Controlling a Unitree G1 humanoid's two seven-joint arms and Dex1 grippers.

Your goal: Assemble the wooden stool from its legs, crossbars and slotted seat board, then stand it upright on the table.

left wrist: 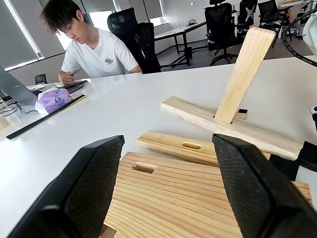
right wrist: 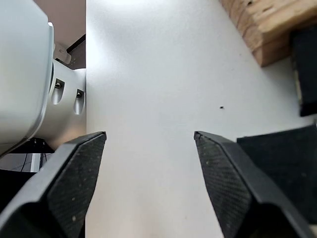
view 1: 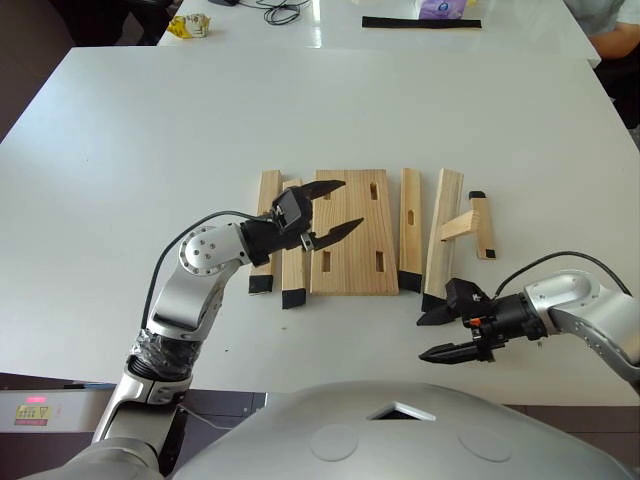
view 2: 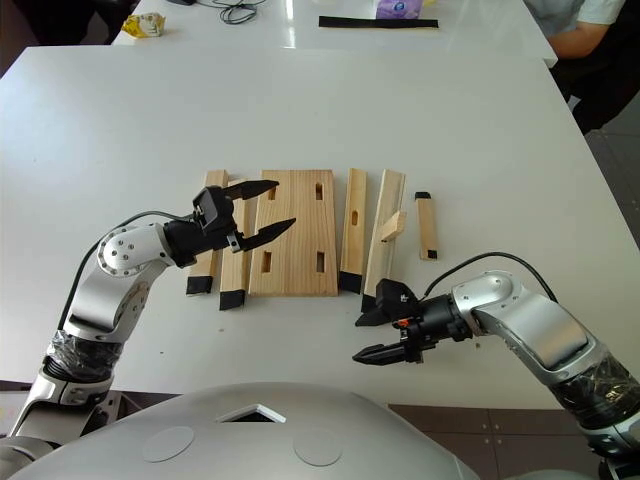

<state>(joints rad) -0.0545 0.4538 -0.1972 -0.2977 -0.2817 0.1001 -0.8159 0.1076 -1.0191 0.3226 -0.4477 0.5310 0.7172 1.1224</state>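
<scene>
Assembly at an early stage. The left pincer (view 1: 352, 202) hangs wide open and empty. Directly beneath its fingertips the slotted seat board (view 1: 349, 250) lies flat on the tabletop (view 1: 150, 130), and the slots that can be seen are unfilled. Under the wrist behind that pincer, two plain legs (view 1: 268, 215) lie side by side against the board's edge.

Beyond the board, on the side towards the right pincer (view 1: 421, 338), lies a slotted leg (view 1: 410, 225). Next to it is a longer leg (view 1: 443, 215) with a crossbar (view 1: 462, 227) rising at a tilt out of its face. This appears to be the only joint made so far. A short piece (view 1: 484, 226) lies just past the crossbar's free end, and whether the two touch cannot be told.

The right pincer is also open and holds nothing. It is low over bare tabletop, just short of the longer leg's dark-capped foot.

Judged remaining: fit the other legs and crossbars, seat the board on the legs, then set the stool upright.
</scene>
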